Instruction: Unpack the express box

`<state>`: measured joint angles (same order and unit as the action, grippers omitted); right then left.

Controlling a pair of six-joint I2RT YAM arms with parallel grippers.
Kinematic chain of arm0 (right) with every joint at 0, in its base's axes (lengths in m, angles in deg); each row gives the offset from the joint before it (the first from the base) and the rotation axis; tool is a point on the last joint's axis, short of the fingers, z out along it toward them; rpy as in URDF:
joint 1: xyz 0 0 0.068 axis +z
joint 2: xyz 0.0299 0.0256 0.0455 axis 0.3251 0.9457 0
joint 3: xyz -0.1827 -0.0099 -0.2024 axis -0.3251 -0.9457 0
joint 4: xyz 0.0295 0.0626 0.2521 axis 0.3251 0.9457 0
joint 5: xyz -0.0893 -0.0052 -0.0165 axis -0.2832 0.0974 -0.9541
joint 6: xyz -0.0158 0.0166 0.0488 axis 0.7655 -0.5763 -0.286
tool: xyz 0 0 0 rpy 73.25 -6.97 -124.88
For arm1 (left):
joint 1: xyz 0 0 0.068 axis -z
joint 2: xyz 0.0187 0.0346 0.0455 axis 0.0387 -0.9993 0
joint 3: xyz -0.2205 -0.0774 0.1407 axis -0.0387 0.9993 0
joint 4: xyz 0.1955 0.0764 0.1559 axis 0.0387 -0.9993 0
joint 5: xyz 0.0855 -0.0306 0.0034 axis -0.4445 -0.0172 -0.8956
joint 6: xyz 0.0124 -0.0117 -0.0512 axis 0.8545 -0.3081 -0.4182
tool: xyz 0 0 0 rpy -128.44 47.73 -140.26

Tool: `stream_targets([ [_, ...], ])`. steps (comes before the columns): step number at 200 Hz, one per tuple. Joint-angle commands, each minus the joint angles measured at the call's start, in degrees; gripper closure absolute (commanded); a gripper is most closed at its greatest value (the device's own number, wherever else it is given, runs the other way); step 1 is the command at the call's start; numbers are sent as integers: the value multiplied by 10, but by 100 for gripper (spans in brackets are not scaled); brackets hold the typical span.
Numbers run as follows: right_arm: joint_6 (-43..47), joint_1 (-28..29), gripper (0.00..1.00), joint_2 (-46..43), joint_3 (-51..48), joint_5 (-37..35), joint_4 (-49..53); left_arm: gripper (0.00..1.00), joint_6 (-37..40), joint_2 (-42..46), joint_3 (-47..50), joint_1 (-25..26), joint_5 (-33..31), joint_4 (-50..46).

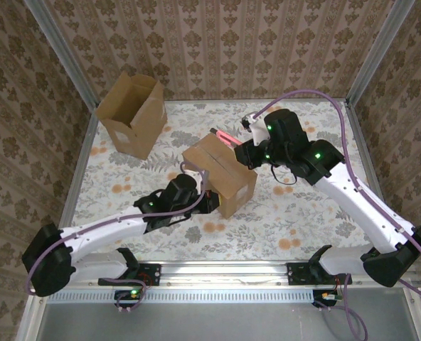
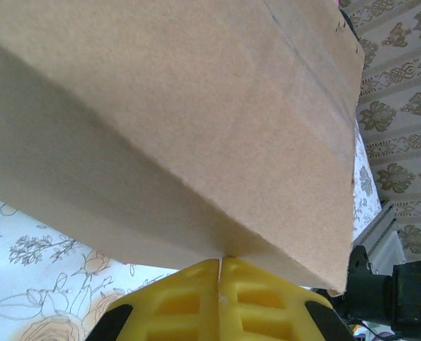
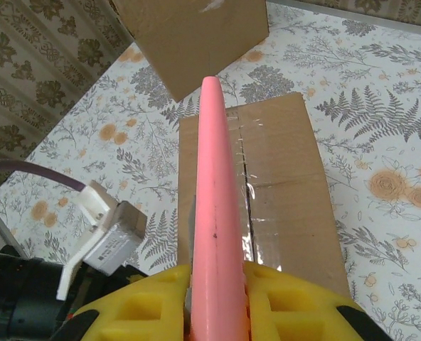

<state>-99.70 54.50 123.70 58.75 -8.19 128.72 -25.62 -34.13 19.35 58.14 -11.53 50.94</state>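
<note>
Right tool (image 3: 216,280) grips a pink cutter (image 3: 214,192) over the taped box (image 3: 289,163); clenched left tool (image 2: 220,264) abuts its side.

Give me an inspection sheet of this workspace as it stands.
Surface: floral tablecloth, flat, covering the table.
Job's things: sealed box mid-table, flaps down, clear tape along the top seam; pink stick held above that seam.
Clutter: open box at the back left, flaps up, contents not visible; otherwise nothing seen.
Grippers: left tool shut, tips at the sealed box's side; right tool shut on the pink stick.
Cables: purple cable arcs over the right arm, apart from both boxes.
Surroundings: patterned wallpaper on three sides, metal frame post at the corners.
</note>
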Motion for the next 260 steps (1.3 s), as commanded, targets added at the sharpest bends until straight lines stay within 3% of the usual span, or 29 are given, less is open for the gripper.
stream_targets([
  [1,12,4,100,7,22,8,19,100,-7,-17,-21,6,12,34],
  [36,33,4,100,24,39,1,49,100,-2,-1,-26,7,4,11],
  [68,74,5,100,50,65,-10,90,100,21,58,-45,5,-18,-98],
  [98,110,5,100,82,85,-28,104,80,37,137,-76,-30,-44,-251],
  [128,134,6,100,113,109,-31,110,58,44,186,-93,-118,-13,-301],
  [155,151,9,100,145,131,-30,112,34,42,176,-101,-214,45,-277],
  [181,157,16,100,171,148,-33,108,27,27,127,-97,-272,109,-207],
  [208,157,25,100,188,154,-46,95,24,4,73,-90,-282,136,-131],
  [225,157,28,100,196,160,-52,91,6,-10,51,-84,-281,147,-97],
  [260,156,29,100,196,159,-67,84,4,-44,33,-53,-274,154,-38],
])
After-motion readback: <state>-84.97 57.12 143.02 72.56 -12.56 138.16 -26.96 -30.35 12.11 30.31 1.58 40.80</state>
